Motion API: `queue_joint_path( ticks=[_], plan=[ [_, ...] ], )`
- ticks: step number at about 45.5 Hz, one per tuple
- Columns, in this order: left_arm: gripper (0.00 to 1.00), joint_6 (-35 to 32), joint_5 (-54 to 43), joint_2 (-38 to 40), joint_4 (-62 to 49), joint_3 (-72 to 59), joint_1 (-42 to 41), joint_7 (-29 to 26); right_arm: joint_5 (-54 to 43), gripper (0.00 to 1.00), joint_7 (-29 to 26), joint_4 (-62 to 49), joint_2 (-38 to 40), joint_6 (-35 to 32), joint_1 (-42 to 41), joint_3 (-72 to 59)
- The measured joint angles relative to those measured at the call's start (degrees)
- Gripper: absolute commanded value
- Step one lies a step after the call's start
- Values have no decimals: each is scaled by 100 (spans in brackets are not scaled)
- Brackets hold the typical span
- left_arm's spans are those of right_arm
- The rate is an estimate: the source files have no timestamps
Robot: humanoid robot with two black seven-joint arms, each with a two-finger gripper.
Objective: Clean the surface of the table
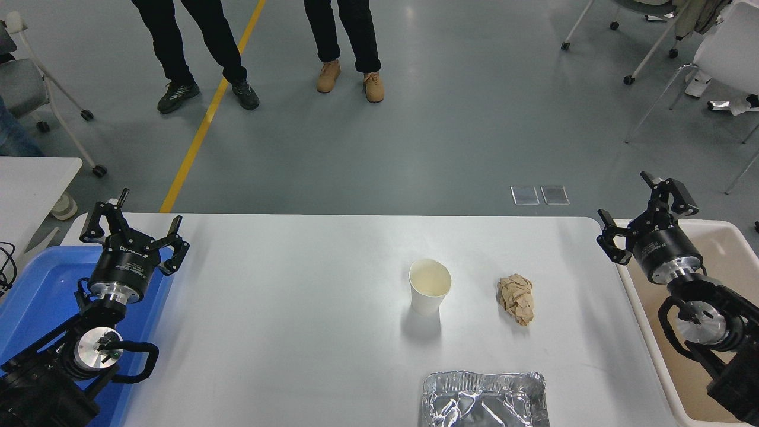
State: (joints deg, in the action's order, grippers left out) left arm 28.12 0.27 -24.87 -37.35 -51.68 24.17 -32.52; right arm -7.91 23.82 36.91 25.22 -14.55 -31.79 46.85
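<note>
Worktop (284, 308) fills most of your view, white and wide. You've got a paper cup (430, 286) upright near the middle, a crumpled brown paper wad (516, 299) just right of it, and a foil tray (484, 400) at the near edge. Left pincer (133, 228) sits spread apart over the blue bin (35, 296) at the left edge; right pincer (643, 207) is spread too, above the beige bin (726, 249) at the right edge.

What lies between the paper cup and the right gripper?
In the head view, a crumpled brown paper wad lies between the cup and right gripper.
</note>
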Motion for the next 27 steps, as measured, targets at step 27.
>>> queue_joint_path(
  ticks=[27],
  plan=[
    [99,0,0,0,0,-7,0,0,0,99,0,0,2,-4,5,0]
  ],
)
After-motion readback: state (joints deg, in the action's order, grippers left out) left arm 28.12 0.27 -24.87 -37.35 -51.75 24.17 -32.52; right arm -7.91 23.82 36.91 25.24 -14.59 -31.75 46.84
